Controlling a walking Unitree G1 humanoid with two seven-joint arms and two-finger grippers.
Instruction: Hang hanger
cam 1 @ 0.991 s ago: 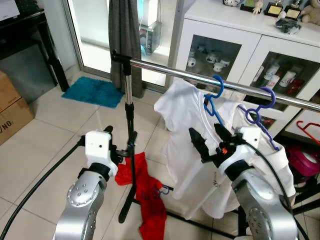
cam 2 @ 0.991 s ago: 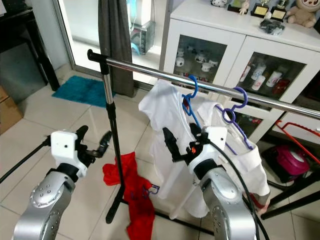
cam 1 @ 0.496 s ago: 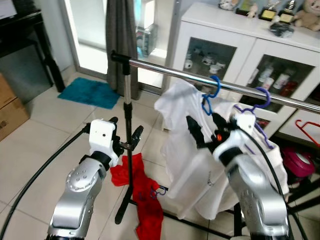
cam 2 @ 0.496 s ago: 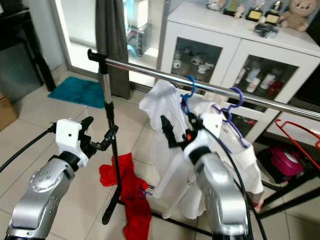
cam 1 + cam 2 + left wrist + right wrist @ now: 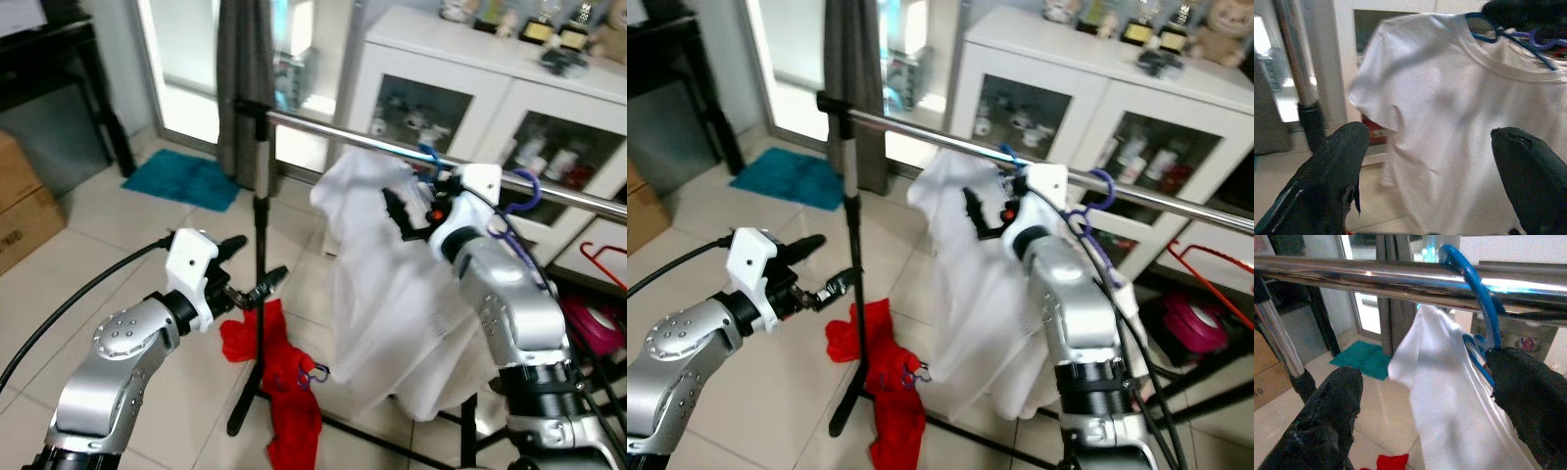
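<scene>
The blue hanger (image 5: 1476,293) carrying the white shirt (image 5: 392,284) has its hook over the rail (image 5: 1352,276); right gripper (image 5: 416,211) spread beside it, should withdraw; left gripper (image 5: 253,266) open, idle.

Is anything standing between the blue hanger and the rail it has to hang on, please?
Nothing visible does. The blue hanger with its white shirt already has its hook curved over the metal rail. The right end effector is open, one finger beside the hanger's neck.
</scene>
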